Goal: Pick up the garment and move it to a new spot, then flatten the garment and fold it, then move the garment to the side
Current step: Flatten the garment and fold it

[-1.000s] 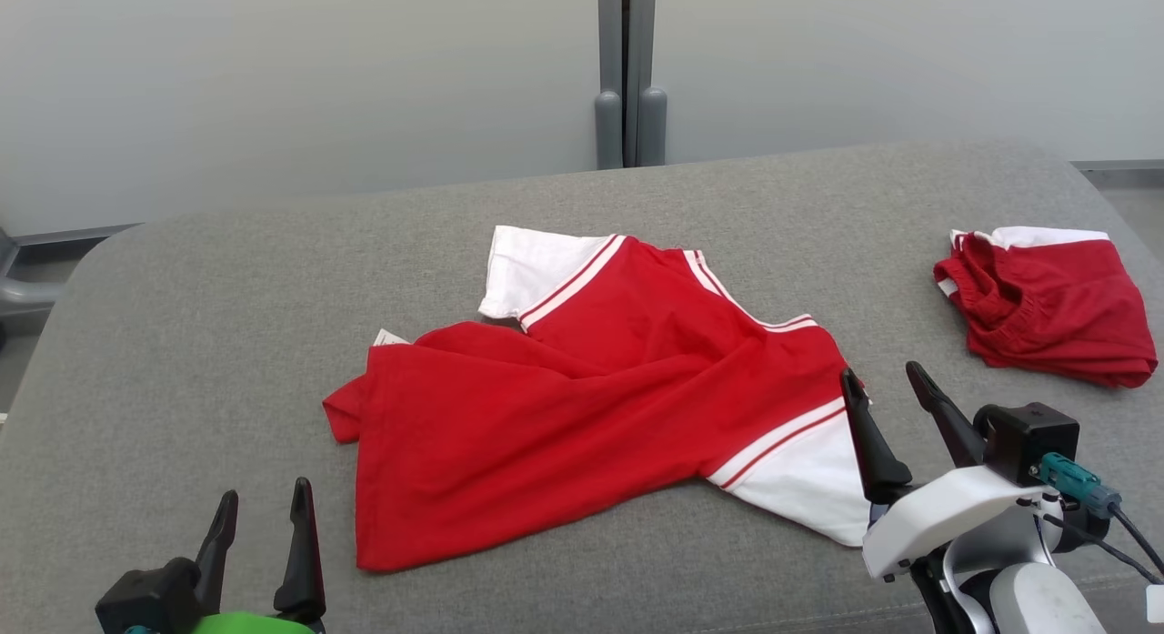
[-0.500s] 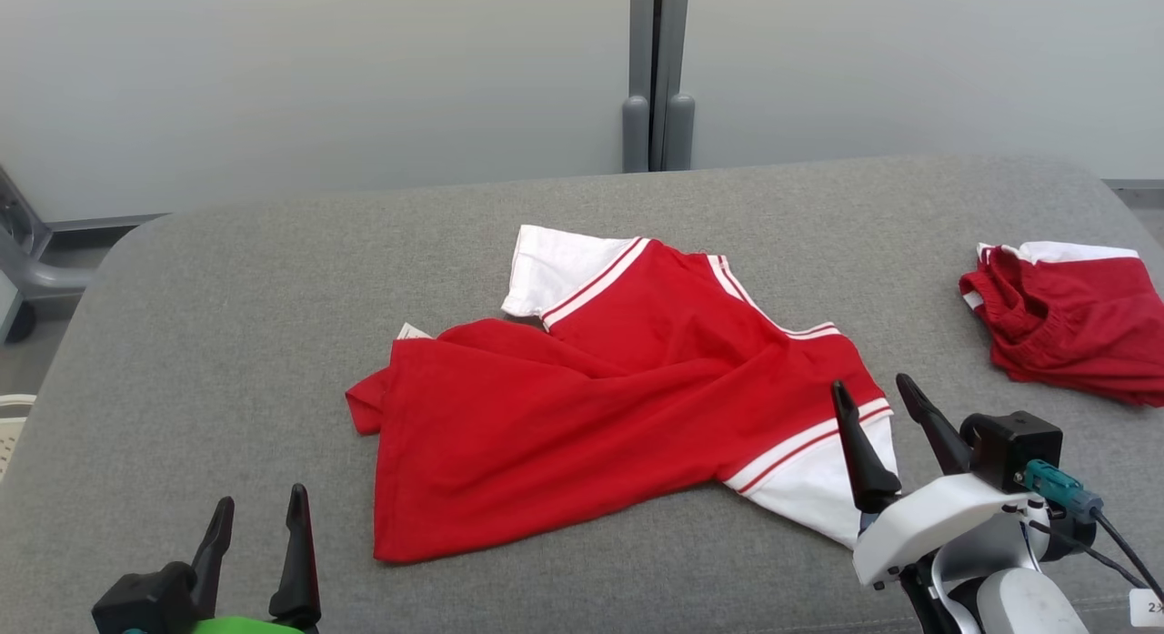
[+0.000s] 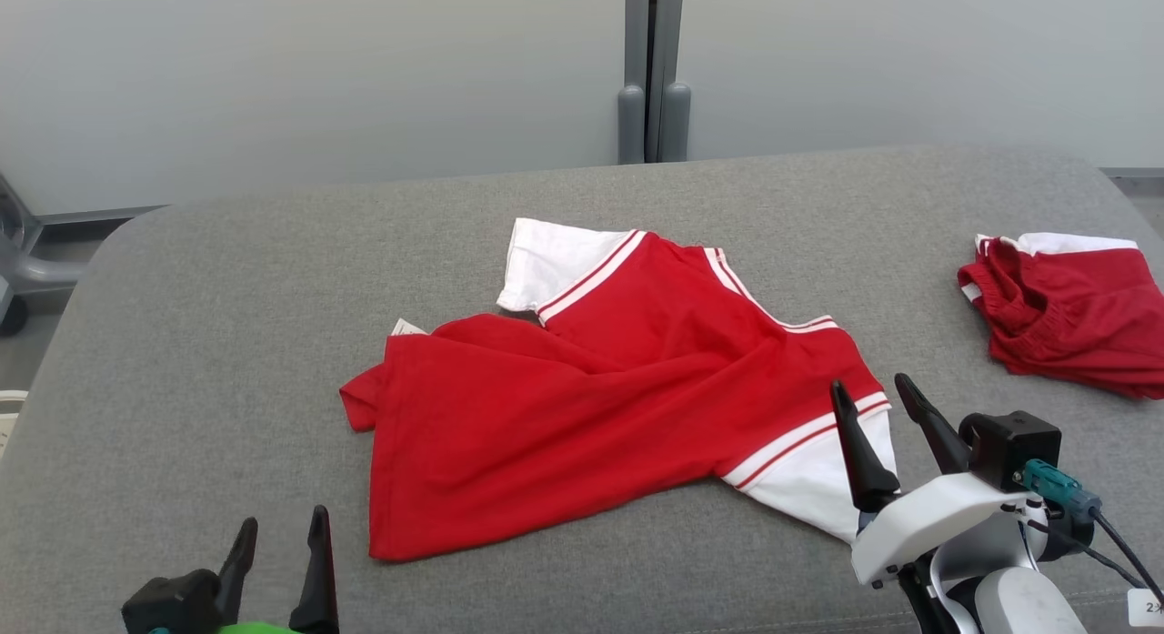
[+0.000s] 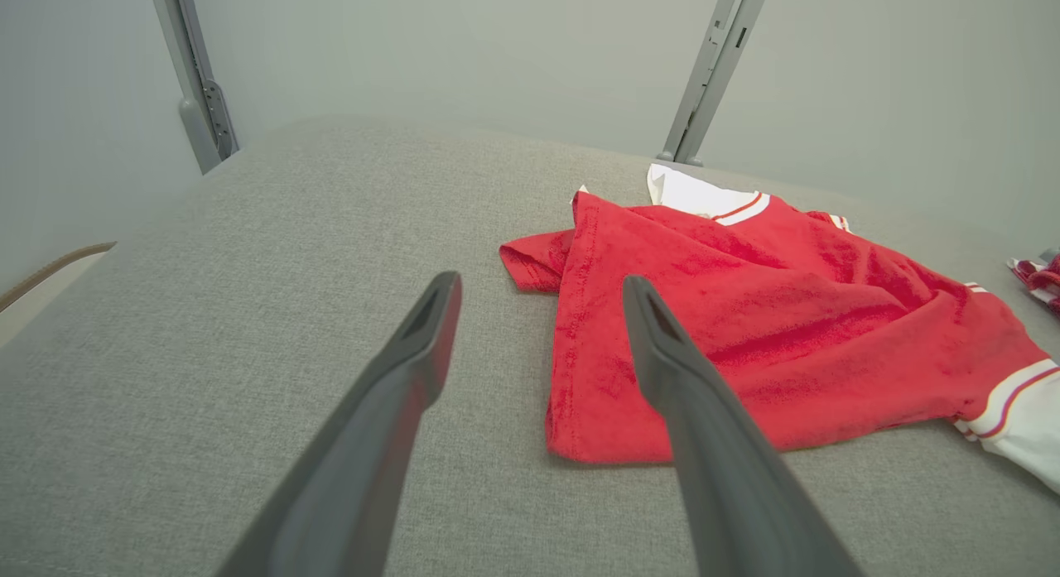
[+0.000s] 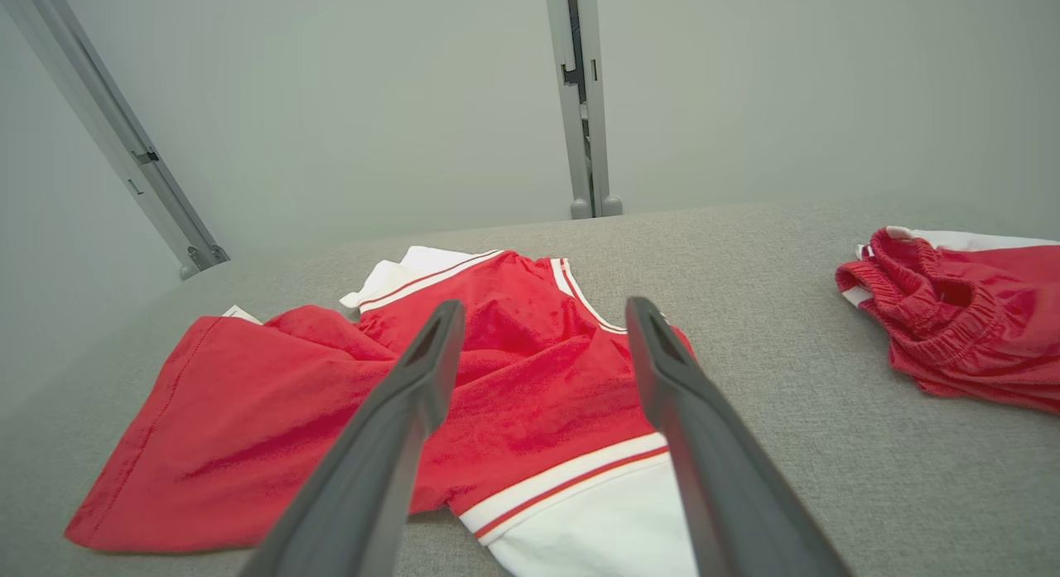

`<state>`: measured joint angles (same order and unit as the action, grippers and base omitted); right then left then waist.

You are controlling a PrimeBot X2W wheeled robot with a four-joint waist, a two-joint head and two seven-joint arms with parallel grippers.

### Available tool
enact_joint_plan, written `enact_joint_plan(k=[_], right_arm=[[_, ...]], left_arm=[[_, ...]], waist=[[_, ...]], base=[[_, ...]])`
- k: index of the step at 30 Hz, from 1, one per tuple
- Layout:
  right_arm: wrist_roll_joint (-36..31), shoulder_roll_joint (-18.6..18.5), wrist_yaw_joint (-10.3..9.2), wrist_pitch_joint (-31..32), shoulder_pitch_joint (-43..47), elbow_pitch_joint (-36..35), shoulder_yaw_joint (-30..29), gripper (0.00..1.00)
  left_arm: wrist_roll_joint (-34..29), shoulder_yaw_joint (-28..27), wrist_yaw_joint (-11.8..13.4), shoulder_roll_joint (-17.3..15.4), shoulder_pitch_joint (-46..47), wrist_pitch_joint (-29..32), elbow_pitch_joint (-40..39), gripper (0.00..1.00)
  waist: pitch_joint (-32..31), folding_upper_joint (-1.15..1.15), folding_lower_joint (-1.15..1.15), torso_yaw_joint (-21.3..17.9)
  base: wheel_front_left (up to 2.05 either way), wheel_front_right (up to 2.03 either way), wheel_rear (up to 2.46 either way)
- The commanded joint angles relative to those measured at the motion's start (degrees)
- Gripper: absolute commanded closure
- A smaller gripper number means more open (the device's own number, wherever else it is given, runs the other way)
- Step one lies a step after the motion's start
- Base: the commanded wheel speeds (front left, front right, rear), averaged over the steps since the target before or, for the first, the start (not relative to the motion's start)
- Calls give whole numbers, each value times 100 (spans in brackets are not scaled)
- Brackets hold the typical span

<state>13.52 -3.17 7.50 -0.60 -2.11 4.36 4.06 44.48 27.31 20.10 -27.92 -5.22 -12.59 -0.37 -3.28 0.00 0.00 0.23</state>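
- Left gripper [image 3: 284,518]: near left, fingers spread, empty.
- Right gripper [image 3: 869,385]: near right, fingers spread, empty, at the shirt's white sleeve.
- Shirt [image 3: 582,407]: crumpled, centre of the pad [image 3: 182,325].
- Shorts [image 3: 1073,316]: far right, apart from the shirt.

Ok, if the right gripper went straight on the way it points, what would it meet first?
That's unclear. The red shirt, near its white sleeve, lies just ahead of the open right gripper, but the gripper's height above the cloth is unclear, so I can't tell whether it would meet the shirt or pass over it to something beyond.
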Motion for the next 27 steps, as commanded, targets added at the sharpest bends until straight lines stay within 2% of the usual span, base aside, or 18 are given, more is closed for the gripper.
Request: enact_joint_plan(k=[1,4,8,10,15,27], right_arm=[[34,-8,-2,-34,-28,36,-40,0],[48,-6,-2,-25,3,93,-74,0],[71,-5,-2,-40,15,152,-93,0],[65,-4,-2,-40,10,161,-93,0],[56,-31,-2,-38,-57,164,-108,0],[104,-85,-2,-93,-158,213,-79,0]], left_arm=[[117,48,-46,82,66,102,108,0],[171,243,-156,181,166,334,445,0],[551,288,-377,527,301,542,1003,0],[661,272,-455,618,343,574,1146,0],[1282,42,-833,1044,620,698,1927,0],[1552,-110,-1221,1260,1179,693,3188,0]], waist=[[29,0,0,-5],[92,0,0,-27],[191,0,0,-105],[220,0,0,-136],[393,0,0,-324],[629,0,0,-621]], base=[[0,0,0],[0,0,0],[0,0,0],[0,0,0],[0,0,0],[0,0,0]])
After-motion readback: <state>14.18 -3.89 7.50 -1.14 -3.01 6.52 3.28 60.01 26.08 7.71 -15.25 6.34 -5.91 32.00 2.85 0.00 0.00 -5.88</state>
